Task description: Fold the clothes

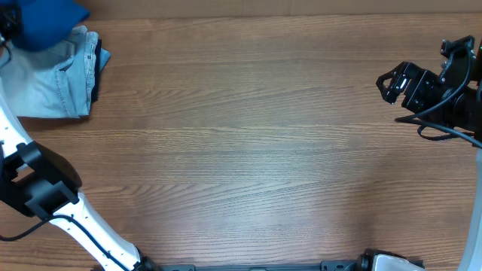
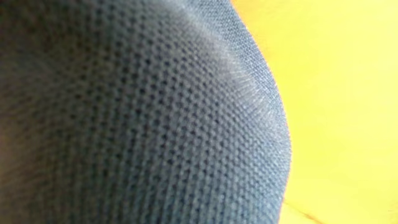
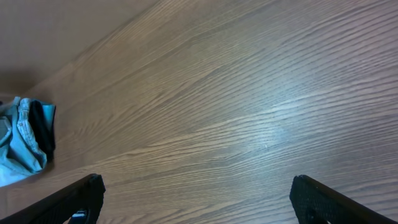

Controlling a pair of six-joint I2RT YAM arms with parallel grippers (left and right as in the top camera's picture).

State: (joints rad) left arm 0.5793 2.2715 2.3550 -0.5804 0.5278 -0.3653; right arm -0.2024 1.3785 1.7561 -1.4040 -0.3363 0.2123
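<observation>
Overhead: wood-grain table, bare across the middle, with a plain tan strip past its far edge. The blue polo shirt is bunched at the far left corner, touching a pile of pale jeans just beside it, nearer the camera.

The left arm runs up the left edge toward that corner. The left tool is hidden by the shirt and the frame edge. The left wrist view is filled with blue knit tight against the lens, with blurred yellow behind it. No fingers show, but it's pinching the shirt.

The right tool hangs over bare table at the right side, fingers spread wide, holding nothing and touching nothing. It is well apart from the shirt.
</observation>
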